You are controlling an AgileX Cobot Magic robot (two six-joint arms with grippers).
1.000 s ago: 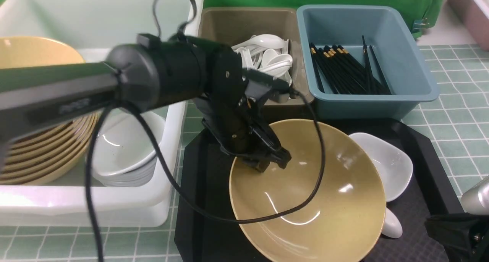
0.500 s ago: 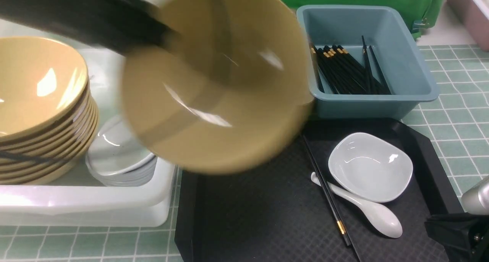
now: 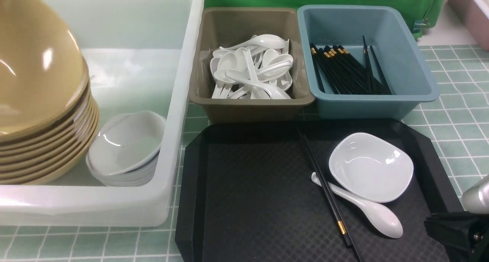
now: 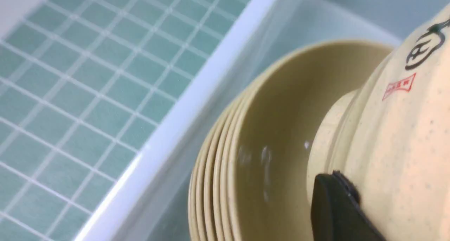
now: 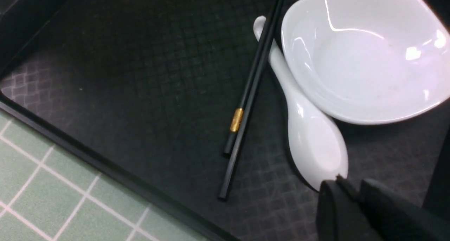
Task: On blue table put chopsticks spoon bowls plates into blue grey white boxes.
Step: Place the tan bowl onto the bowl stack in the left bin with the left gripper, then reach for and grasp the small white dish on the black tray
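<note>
The bowl (image 3: pixel 34 63) has left the tray (image 3: pixel 248 201); we find it tilted over the stack (image 3: pixel 49 159) in the white tub (image 3: pixel 179 101), left jaws clamped on it. Right jaws, slightly parted and empty, hang near the spoon (image 5: pixel 313 142).

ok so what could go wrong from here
The held bowl hangs tilted over the bowl stack; released like this, it may seat crooked or slide onto the stacked plates beside it. On the tray, the chopsticks cross the handle of the spoon, which lies against the plate, so lifting one may drag the others.
</note>
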